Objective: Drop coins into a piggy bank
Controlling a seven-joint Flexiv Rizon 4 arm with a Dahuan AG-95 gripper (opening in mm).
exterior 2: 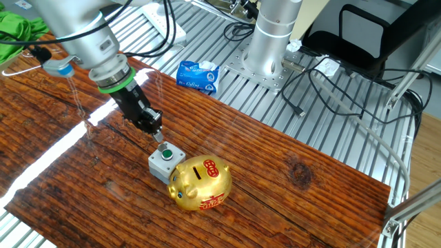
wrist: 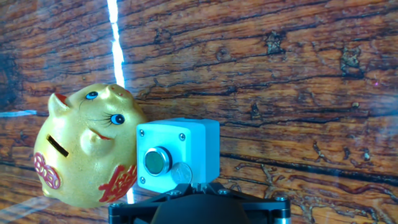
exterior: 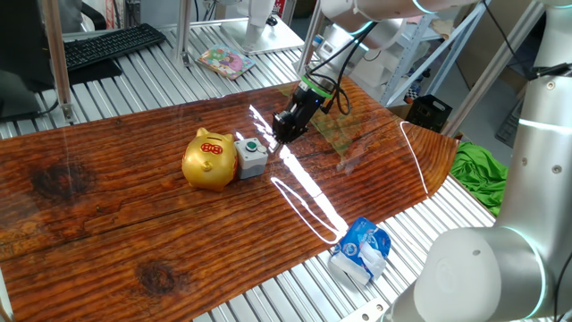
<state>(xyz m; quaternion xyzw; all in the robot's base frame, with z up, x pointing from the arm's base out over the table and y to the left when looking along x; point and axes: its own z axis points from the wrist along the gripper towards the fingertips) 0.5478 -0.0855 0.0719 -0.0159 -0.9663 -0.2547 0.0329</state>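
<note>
One coin [wrist: 181, 173] (hand view only)

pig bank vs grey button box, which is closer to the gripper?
The grey button box: the gripper hangs just above it, while the gold piggy bank sits on its far side.

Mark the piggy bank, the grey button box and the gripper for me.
piggy bank [exterior 2: 201, 184]: other fixed view, gold back beside the slot.
grey button box [exterior 2: 165, 162]: other fixed view, top face.
gripper [exterior 2: 156, 133]: other fixed view, fingertips.
</note>
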